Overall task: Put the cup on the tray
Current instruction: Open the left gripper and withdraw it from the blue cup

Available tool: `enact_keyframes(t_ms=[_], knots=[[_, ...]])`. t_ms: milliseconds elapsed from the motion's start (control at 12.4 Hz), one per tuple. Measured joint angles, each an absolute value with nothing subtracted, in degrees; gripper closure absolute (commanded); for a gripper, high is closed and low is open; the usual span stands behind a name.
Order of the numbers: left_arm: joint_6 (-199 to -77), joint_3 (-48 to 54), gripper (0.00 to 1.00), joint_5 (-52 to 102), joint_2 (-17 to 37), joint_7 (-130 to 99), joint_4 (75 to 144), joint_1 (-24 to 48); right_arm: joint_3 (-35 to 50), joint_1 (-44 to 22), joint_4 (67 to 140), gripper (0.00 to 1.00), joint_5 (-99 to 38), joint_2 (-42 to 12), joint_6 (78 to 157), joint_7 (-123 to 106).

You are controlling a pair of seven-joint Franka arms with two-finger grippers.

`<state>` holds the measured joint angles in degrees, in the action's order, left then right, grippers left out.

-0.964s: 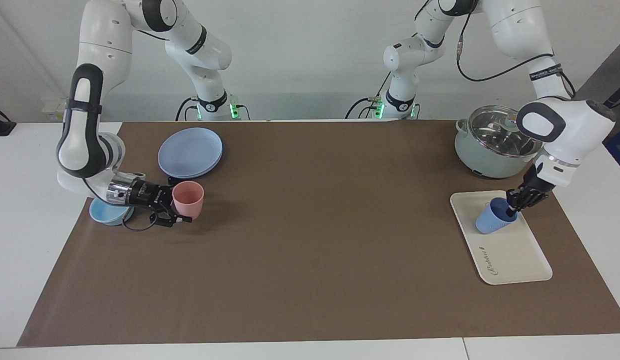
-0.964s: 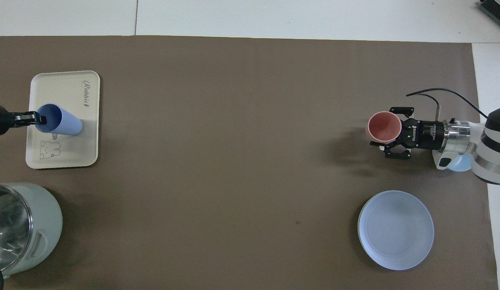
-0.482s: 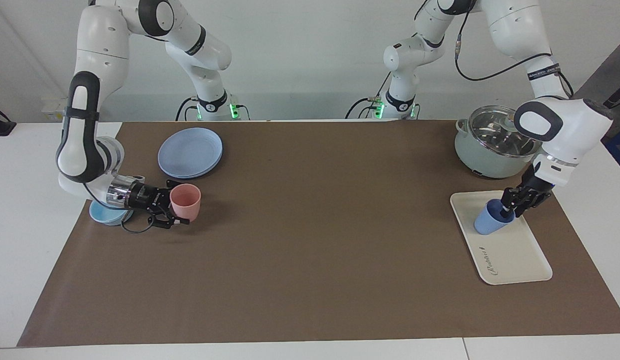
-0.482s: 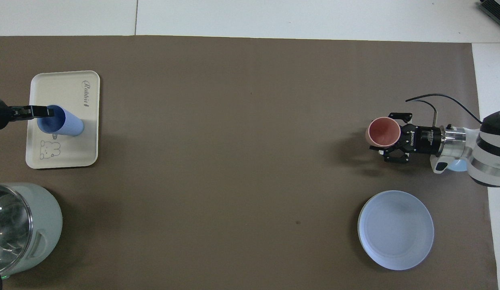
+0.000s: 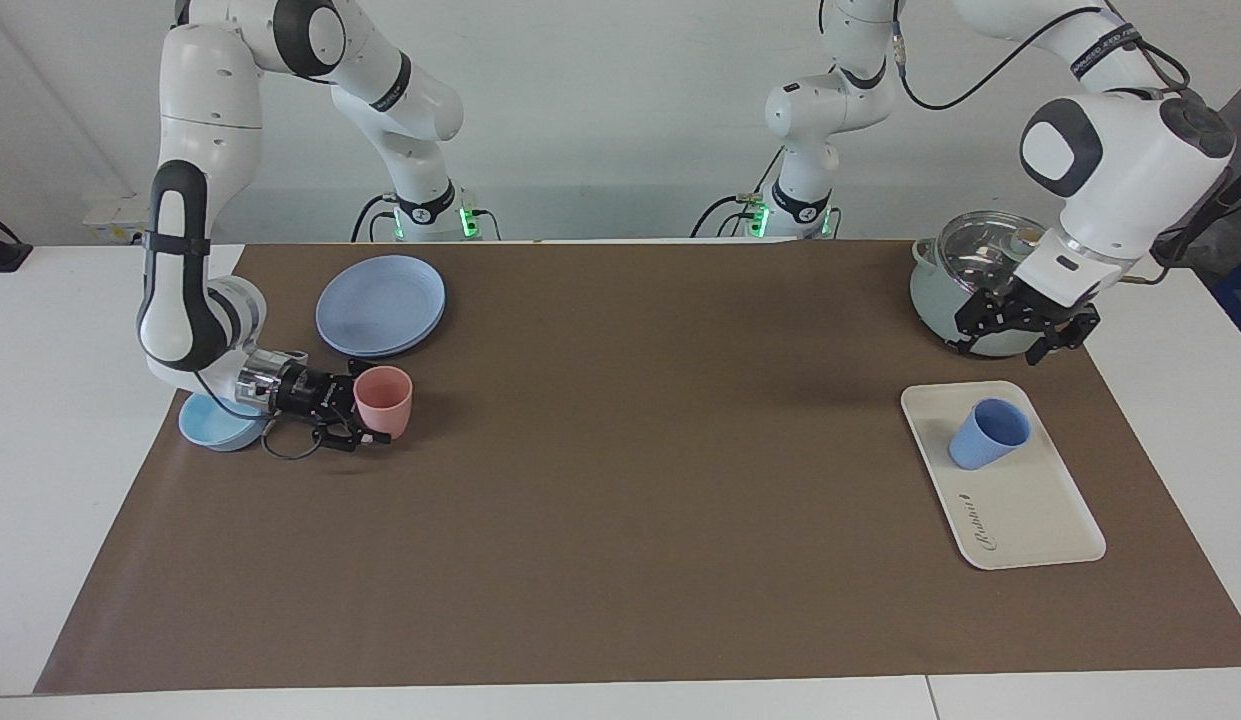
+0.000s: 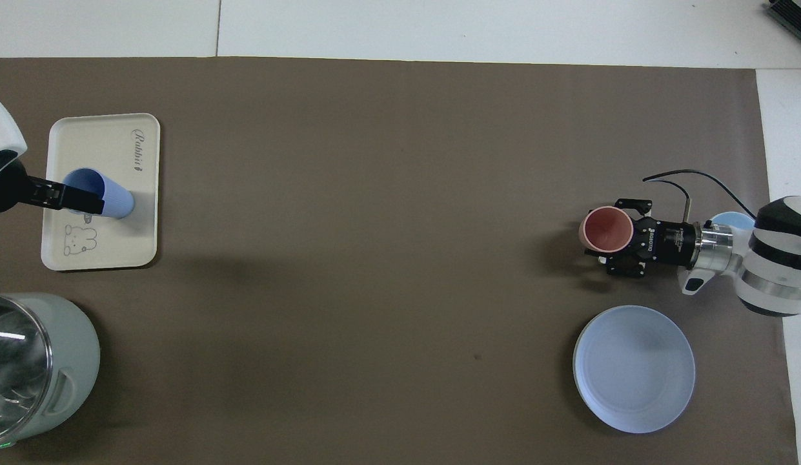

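The periwinkle-blue cup (image 5: 988,433) (image 6: 114,200) stands upright on the cream tray (image 5: 1030,510) (image 6: 103,145), at the tray's end nearer the robots, with nothing touching it. My left gripper (image 5: 1015,342) (image 6: 77,199) hangs open in the air above the tray, well clear of the cup. At the right arm's end of the table my right gripper (image 5: 348,405) (image 6: 627,235) lies low and level, shut on the wall of a salmon-pink tumbler (image 5: 383,398) (image 6: 607,228).
A pale green pot with a glass lid (image 5: 965,290) (image 6: 32,361) stands nearer the robots than the tray. Stacked blue plates (image 5: 380,303) (image 6: 634,368) and a light-blue bowl (image 5: 215,425) (image 6: 736,221) lie near the right arm.
My left gripper opened, let go of the blue cup and rose. The cup stays upright on the tray. The right gripper shifted slightly with the pink tumbler.
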<state>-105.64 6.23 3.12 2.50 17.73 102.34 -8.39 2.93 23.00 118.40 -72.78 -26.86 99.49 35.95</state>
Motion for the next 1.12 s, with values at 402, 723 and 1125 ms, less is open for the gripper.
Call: enact_keyframes(t_ms=[402, 723, 1125], knots=[[-101.1, 6.4, 0.0, 2.9, -1.0, 7.0, 104.7, 0.0, 2.9, 23.0, 120.2, 1.0, -74.4, -26.5, 99.5, 35.9], [-97.4, 6.0, 0.0, 2.9, -3.9, 3.9, 103.3, 1.1, 2.9, 23.0, 121.6, 0.3, -75.2, -25.9, 99.5, 35.8], [-85.7, 4.6, 0.0, 1.9, -4.2, 3.8, 92.2, 0.0, 2.9, 23.2, 123.3, 0.01, -75.4, -25.4, 100.2, 28.0]])
